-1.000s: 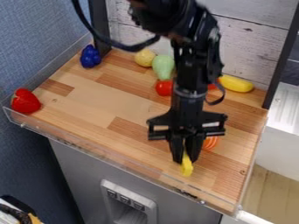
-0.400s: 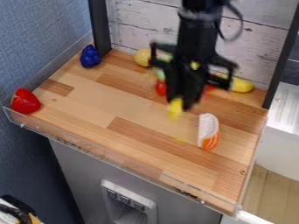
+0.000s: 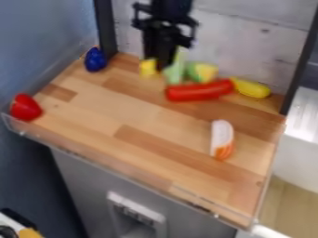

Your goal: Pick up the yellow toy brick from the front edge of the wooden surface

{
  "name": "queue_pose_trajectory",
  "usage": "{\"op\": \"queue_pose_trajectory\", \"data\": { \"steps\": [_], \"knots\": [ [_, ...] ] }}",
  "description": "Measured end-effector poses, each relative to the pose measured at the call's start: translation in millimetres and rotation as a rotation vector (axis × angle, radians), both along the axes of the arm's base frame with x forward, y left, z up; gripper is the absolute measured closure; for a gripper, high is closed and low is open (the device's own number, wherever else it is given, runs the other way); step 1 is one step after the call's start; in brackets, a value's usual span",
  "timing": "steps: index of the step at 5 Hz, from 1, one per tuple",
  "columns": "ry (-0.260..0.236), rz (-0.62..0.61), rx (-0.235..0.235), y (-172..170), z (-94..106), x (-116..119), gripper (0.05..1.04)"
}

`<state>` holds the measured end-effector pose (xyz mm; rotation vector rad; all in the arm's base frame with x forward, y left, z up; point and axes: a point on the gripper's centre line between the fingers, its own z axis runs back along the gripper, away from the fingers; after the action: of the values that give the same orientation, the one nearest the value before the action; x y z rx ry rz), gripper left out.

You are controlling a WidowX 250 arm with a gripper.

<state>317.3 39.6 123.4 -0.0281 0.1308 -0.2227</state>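
As you handle the yellow piece (image 3: pixel 148 68): I would advise small, slow moves, because neighbours stand so near. If it is in your grip, let its lower end meet the bench (image 3: pixel 118 111) softly, then release and lift straight up; a sideways swing could push the green piece (image 3: pixel 175 72).
Yellow piece: you find it near 12 o'clock of the bench, taking the back wall (image 3: pixel 248 44) as 12, just at the lower end of the gripper (image 3: pixel 160 64).
Arm: it comes to you from the top edge, hanging nearly upright at 12 o'clock, the gripper pointing down in front of the wall.
Jaws: you cannot tell whether they are spread, pressed together or pinching the yellow piece.
Nearest risk: the green piece is just beside the gripper, toward 1 o'clock, and the yellow-green piece (image 3: pixel 203 72) is beside that.
Farther round: for you, the long red piece (image 3: pixel 200 90) and the yellow fruit (image 3: pixel 250 88) lie about 1 o'clock, the white-and-orange piece (image 3: pixel 221 139) near 3, the red piece (image 3: pixel 25 107) near 10, the blue piece (image 3: pixel 95 60) near 11.
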Motion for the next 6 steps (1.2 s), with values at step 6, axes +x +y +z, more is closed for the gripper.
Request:
{"op": "queue_pose_trajectory", "data": {
  "steps": [6],
  "knots": [
    [0.02, 0.227, -0.004, 154.6, -18.2, 41.8, 0.881]
  ]
}}
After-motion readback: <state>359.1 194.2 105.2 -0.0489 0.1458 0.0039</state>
